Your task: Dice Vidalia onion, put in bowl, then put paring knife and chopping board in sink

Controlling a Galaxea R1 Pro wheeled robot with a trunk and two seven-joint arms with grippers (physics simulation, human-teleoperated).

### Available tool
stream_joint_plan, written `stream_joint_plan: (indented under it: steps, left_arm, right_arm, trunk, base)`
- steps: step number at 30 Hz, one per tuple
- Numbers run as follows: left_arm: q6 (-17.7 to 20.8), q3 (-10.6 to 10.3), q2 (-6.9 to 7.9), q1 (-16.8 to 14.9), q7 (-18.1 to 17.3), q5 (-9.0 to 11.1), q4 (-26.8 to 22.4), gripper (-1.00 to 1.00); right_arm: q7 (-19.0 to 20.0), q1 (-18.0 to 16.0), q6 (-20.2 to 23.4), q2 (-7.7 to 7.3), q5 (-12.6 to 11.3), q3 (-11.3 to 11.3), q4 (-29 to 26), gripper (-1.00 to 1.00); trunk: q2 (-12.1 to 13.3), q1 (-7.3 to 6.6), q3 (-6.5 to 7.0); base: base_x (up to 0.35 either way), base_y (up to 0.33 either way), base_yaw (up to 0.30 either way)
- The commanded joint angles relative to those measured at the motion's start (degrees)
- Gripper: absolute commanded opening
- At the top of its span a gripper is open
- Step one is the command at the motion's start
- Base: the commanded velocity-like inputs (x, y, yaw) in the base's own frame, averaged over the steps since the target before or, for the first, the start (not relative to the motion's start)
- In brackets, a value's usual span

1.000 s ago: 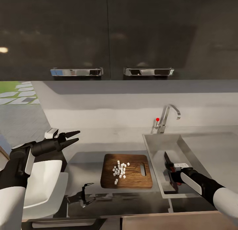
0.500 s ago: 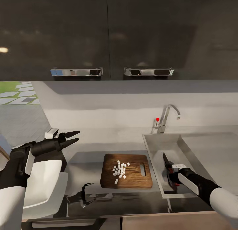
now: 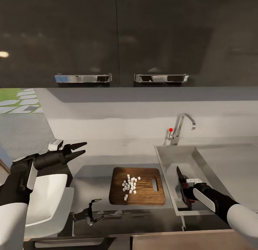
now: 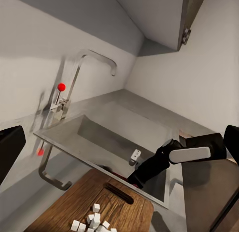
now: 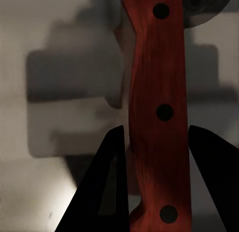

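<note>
The chopping board (image 3: 143, 192) lies on the countertop (image 3: 107, 153) just left of the sink (image 3: 168, 156). On it the Vidalia onion (image 3: 129, 185) sits as several small white cubes, also seen in the left wrist view on the board (image 4: 119, 204). My right gripper (image 3: 185, 197) is down inside the basin, slightly open around the red-brown handle of the paring knife (image 5: 159, 112); the dark blade (image 3: 178, 172) points up and away. My left gripper (image 3: 85, 148) hangs open over the counter's left part, above the white bowl (image 3: 53, 199).
The chrome tap (image 3: 181, 126) with a red dot stands behind the sink, and a flat drainboard (image 3: 229, 164) lies to its right. Dark upper cabinets with chrome handles (image 3: 83, 78) hang overhead. My right arm (image 4: 186, 154) reaches over the basin's near rim.
My right gripper moved slightly left and lower in the sink a second ago, then held still. The left arm, board and onion cubes have not moved.
</note>
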Motion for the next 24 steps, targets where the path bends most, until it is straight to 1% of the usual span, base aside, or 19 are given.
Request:
stream_joint_plan:
  steps: [1, 7, 8, 20, 24]
  left_arm:
    - [0.6, 0.0, 0.01, -0.1, -0.2, 0.0, 0.0, 1.00]
    - [0.6, 0.1, 0.01, -0.1, -0.2, 0.0, 0.0, 1.00]
    - [0.6, 0.1, 0.01, -0.1, -0.2, 0.0, 0.0, 1.00]
    - [0.6, 0.1, 0.01, -0.1, -0.2, 0.0, 0.0, 1.00]
    - [0.6, 0.1, 0.01, -0.1, -0.2, 0.0, 0.0, 1.00]
  right_arm:
    - [-0.5, -0.1, 0.0, -0.08, -0.6, 0.4, -0.2, -1.00]
    - [-0.5, -0.1, 0.0, -0.02, -0.6, 0.4, 0.5, -1.00]
    - [-0.5, -0.1, 0.0, -0.01, -0.6, 0.4, 0.6, 1.00]
    - [-0.4, -0.1, -0.2, 0.00, -0.5, 0.4, 0.6, 1.00]
    - [-0.4, -0.1, -0.2, -0.03, -0.6, 0.5, -0.4, 1.00]
  trunk:
    - [-0.1, 0.04, -0.13]
    - [-0.1, 0.04, -0.13]
    - [-0.1, 0.04, -0.13]
    - [-0.1, 0.04, -0.13]
    - [-0.1, 0.04, -0.13]
  base:
    - [0.000, 0.000, 0.000]
    - [0.000, 0.000, 0.000]
    - [0.000, 0.000, 0.000]
    - [0.000, 0.000, 0.000]
    - [0.000, 0.000, 0.000]
